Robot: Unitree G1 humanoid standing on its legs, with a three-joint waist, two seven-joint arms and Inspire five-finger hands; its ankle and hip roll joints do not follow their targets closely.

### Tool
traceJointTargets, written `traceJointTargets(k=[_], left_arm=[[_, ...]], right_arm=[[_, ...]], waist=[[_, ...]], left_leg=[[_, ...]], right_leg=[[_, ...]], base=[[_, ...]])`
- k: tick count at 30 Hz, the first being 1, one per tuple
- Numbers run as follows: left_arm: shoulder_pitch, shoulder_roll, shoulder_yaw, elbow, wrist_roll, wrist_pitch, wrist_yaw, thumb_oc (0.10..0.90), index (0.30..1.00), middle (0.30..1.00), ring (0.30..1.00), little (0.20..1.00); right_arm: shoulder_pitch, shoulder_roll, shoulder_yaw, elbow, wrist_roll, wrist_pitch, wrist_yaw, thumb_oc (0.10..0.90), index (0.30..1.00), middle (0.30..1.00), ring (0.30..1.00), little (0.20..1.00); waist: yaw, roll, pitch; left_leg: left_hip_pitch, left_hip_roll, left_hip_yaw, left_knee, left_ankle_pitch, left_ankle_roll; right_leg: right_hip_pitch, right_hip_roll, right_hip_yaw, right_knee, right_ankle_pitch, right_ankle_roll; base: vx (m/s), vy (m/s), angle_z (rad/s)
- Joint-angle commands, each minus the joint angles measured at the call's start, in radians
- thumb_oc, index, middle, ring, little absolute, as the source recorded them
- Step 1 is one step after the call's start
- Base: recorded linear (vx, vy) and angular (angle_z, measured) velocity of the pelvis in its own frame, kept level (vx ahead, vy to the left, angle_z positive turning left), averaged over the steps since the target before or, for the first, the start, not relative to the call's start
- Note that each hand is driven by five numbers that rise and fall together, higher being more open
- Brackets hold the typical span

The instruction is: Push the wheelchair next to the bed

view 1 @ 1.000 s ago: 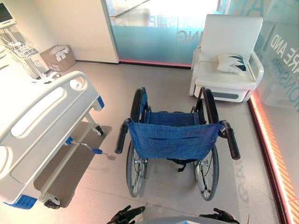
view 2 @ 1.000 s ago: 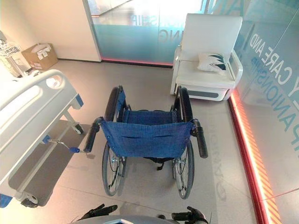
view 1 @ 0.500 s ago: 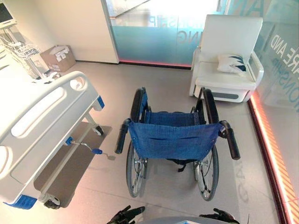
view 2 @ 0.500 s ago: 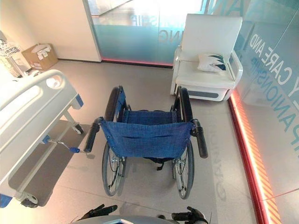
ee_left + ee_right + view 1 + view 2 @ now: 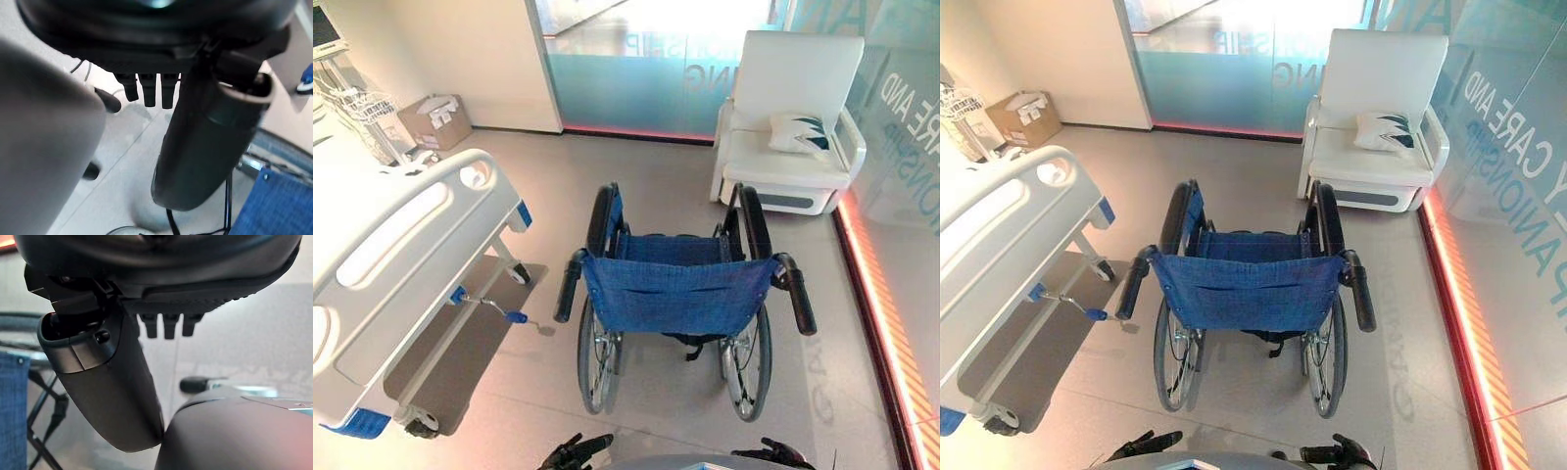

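The wheelchair (image 5: 677, 294) is standing mid-floor, apart from the bed (image 5: 401, 264) – nothing looks pushed yet – while the left hand (image 5: 576, 450) and right hand (image 5: 771, 452) are hanging low, fingers relaxed, gripping nothing.

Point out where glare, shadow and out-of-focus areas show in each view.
Left eye view: glare washes out the glass wall behind the wheelchair, and a soft shadow lies under the bed. Right eye view: an orange floor strip glows along the glass. Left wrist view: the left hand is blurred from closeness. Right wrist view: the right hand likewise.
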Motion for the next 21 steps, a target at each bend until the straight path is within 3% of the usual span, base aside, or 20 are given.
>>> traceJointTargets(k=[1,7,14,15,17,19,20,21], left_arm=[[-0.047,0.022,0.049,0.023,-0.092,-0.083,0.002,0.8,0.9,0.9,0.9,0.9],[-0.053,0.059,0.097,-0.157,-0.22,-0.089,-0.024,0.8,0.9,0.9,0.9,0.9],[-0.046,0.068,0.159,-0.423,-0.398,-0.12,0.015,0.8,0.9,0.9,0.9,0.9],[-0.03,0.06,0.153,-0.468,-0.371,-0.221,-0.043,0.8,0.9,0.9,0.9,0.9],[-0.022,0.058,0.147,-0.506,-0.417,-0.192,-0.032,0.8,0.9,0.9,0.9,0.9],[-0.015,0.057,0.173,-0.534,-0.445,-0.186,-0.095,0.8,0.9,0.9,0.9,0.9],[-0.01,0.06,0.182,-0.632,-0.459,-0.167,-0.105,0.8,0.9,0.9,0.9,0.9],[-0.008,0.06,0.195,-0.645,-0.41,-0.161,-0.041,0.8,0.9,0.9,0.9,0.9]], right_arm=[[-0.012,0.006,-0.038,0.048,0.078,-0.061,-0.078,0.8,0.9,0.9,0.9,0.9],[-0.001,-0.041,-0.122,-0.081,0.169,-0.131,-0.154,0.8,0.9,0.9,0.9,0.9],[0.033,-0.056,-0.234,-0.342,0.231,-0.189,-0.337,0.8,0.9,0.9,0.9,0.9],[0.04,-0.057,-0.291,-0.383,0.248,-0.235,-0.362,0.8,0.9,0.9,0.9,0.9],[0.042,-0.055,-0.304,-0.417,0.254,-0.236,-0.384,0.8,0.9,0.9,0.9,0.9],[0.047,-0.057,-0.337,-0.484,0.24,-0.261,-0.419,0.8,0.9,0.9,0.9,0.9],[0.056,-0.056,-0.338,-0.598,0.219,-0.246,-0.484,0.8,0.9,0.9,0.9,0.9],[0.06,-0.057,-0.345,-0.633,0.207,-0.238,-0.496,0.8,0.9,0.9,0.9,0.9]], waist=[[0.004,-0.04,0.011],[0.005,-0.04,0.012],[-0.004,-0.046,0.012],[-0.003,-0.051,0.014],[0.0,-0.053,0.018],[-0.002,-0.052,0.023],[-0.003,-0.052,0.027],[-0.004,-0.052,0.027]], left_leg=[[-0.065,-0.023,0.025,-0.008,0.028,0.007],[-0.064,-0.02,0.026,-0.008,0.029,0.009],[-0.063,-0.016,0.033,-0.008,0.026,0.011],[-0.064,-0.015,0.036,-0.008,0.026,0.012],[-0.063,-0.015,0.034,-0.008,0.025,0.012],[-0.058,-0.014,0.033,-0.008,0.023,0.01],[-0.053,-0.015,0.032,-0.008,0.023,0.01],[-0.052,-0.015,0.032,-0.008,0.022,0.01]], right_leg=[[0.024,-0.071,-0.019,0.002,0.002,0.042],[0.023,-0.068,-0.016,0.002,0.006,0.041],[0.021,-0.065,-0.009,0.002,0.01,0.039],[0.02,-0.064,-0.009,0.002,0.01,0.037],[0.021,-0.064,-0.01,0.002,0.012,0.037],[0.026,-0.063,-0.009,0.002,0.011,0.035],[0.03,-0.063,-0.009,0.002,0.011,0.034],[0.032,-0.063,-0.008,0.002,0.011,0.033]], base=[[0.0,0.0,0.0],[0.0,0.0,0.0],[0.0,-0.004,0.0],[-0.01,-0.031,0.02],[-0.01,-0.017,0.0],[0.0,0.0,0.0],[0.0,0.0,0.0],[0.03,0.006,-0.01]])
